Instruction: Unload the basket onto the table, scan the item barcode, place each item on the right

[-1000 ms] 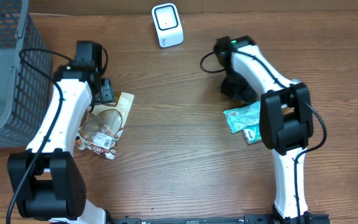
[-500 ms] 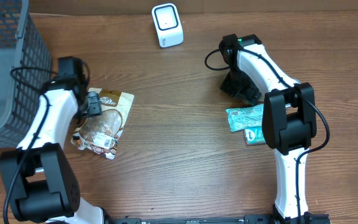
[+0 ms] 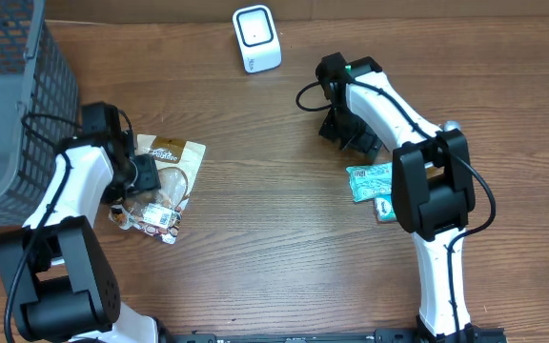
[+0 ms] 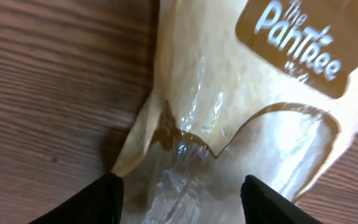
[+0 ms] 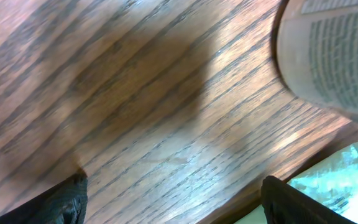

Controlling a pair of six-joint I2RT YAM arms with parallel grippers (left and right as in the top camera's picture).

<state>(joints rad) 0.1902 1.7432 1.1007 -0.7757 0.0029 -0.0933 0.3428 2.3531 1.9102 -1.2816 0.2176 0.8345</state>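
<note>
Wooden counter (image 3: 274,238) carries all items. Snack pouch (image 3: 172,176), "The PanTree" label, lies flat, well left of white barcode scanner (image 3: 256,38) and nearer robot. Left claw (image 3: 144,173) released, fingers spread either side of pouch's edge, nothing clamped. Teal packet (image 3: 370,179) lies right of scanner, also nearer robot. Right claw (image 3: 355,138) released, over bare wood between scanner and teal packet. Grey wire basket (image 3: 27,86) sits far left of scanner.

Left tool (image 4: 180,190), right tool (image 5: 173,186): jaws apart.
</note>
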